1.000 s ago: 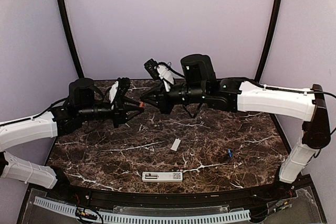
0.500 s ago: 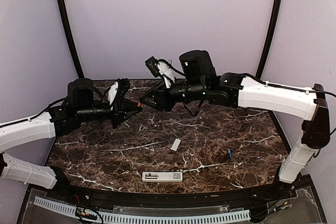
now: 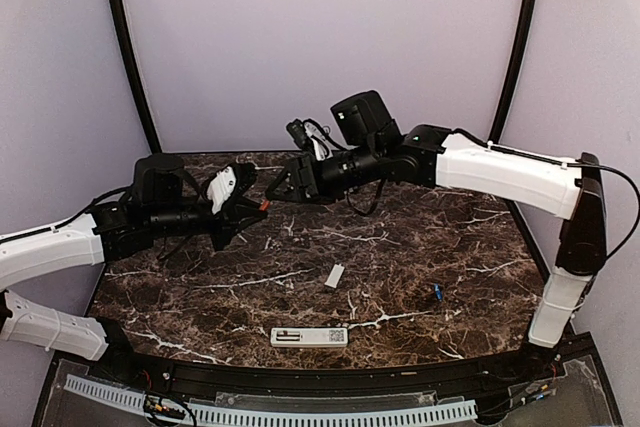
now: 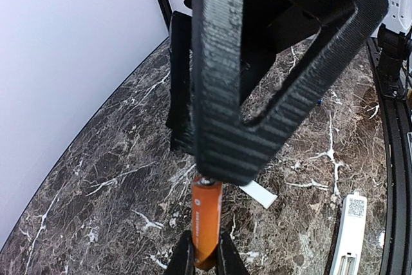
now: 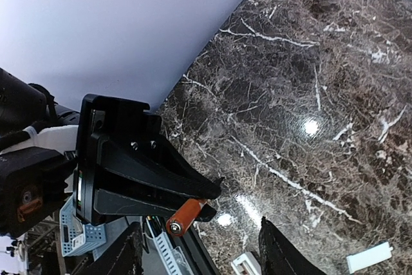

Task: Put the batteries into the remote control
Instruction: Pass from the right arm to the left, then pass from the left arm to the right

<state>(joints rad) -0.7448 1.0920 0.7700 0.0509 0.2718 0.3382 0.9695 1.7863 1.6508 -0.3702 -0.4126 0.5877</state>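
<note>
Left hand (image 3: 262, 206) is clamped on the orange battery (image 4: 204, 222), held aloft — right hand (image 3: 275, 185) gapes beside it. Blue battery (image 3: 437, 292) and remote (image 3: 309, 336) wait on the surface (image 3: 420, 247), presumably for loading.

L arm stretched in from left, wrist raised above table, left gripper (image 3: 262, 205) clamped tip-on-tip, pinching the orange battery (image 4: 206, 223). R arm reaches across from right, elbow high, right gripper (image 3: 277, 185) jaws apart, nothing in them, tips facing L gripper, just beside it.
</note>
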